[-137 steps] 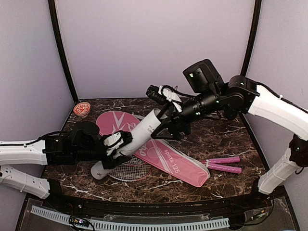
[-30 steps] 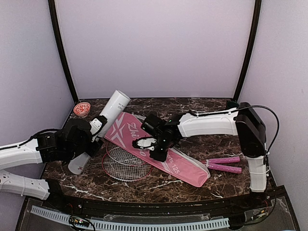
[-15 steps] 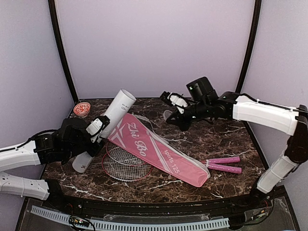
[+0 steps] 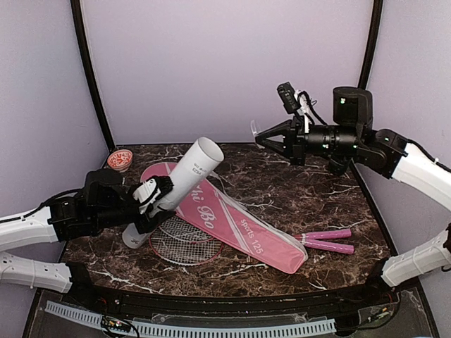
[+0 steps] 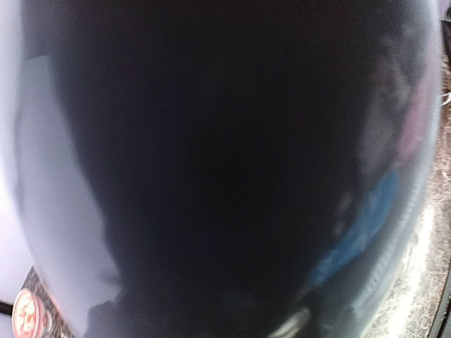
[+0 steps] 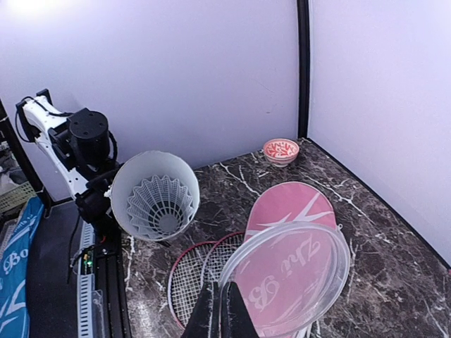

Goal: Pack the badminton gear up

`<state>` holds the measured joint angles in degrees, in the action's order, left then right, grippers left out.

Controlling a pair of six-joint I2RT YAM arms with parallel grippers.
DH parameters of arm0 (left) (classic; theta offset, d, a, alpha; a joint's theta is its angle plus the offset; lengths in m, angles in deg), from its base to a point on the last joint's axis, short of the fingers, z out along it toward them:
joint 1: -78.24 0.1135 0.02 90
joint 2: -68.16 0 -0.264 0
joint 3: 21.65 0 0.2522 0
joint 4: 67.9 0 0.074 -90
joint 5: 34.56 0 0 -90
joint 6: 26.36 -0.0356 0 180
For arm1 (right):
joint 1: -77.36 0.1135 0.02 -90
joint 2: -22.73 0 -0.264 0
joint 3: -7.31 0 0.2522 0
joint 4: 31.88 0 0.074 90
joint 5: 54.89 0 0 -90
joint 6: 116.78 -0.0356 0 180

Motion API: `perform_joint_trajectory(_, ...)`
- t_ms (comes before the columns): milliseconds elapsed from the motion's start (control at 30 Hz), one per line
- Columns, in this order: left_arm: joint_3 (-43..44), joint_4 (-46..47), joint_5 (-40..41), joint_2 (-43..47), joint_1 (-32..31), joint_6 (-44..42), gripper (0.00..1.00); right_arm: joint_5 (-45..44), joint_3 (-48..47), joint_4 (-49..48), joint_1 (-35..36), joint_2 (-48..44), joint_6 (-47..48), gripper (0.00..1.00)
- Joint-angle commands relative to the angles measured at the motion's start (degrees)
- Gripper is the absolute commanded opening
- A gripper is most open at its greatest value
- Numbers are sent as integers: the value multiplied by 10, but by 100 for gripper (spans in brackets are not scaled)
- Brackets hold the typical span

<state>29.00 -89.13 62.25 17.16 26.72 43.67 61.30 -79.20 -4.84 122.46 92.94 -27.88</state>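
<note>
Capping step | L gripper (image 4: 159, 192) clamps white tube (image 4: 189, 167) | R gripper (image 6: 220, 304) pinches clear lid (image 6: 285, 278) | next: align w/ tube mouth, push.

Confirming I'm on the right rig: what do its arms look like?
Left arm and right arm: white shells near the base, black wrists. Left gripper and right gripper: black, with white parts. A black cable loops over the right wrist.

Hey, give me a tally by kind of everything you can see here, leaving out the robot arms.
Rackets: 2
Pink bag: 1
Blue bag: 1
White tube: 1
Clear lid: 1
Small bowl: 1
Shuttlecock showing inside the tube (any behind it are hidden): 1
Total: 8
</note>
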Motion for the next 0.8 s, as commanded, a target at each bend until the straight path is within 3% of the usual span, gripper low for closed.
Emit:
perform_joint_trajectory(0,-1,57,-77,4,-12,-30,42,77,-10,-49,-1,-17,-50,0)
perform_joint_trajectory(367,-13,80,-95,-16,-30,-29,42,138,3,-86,4,-23,-77,0)
perform_joint_trajectory(767,-20,99,-158,-6,-33,-20,42,118,-50,-21,53,5,-32,0)
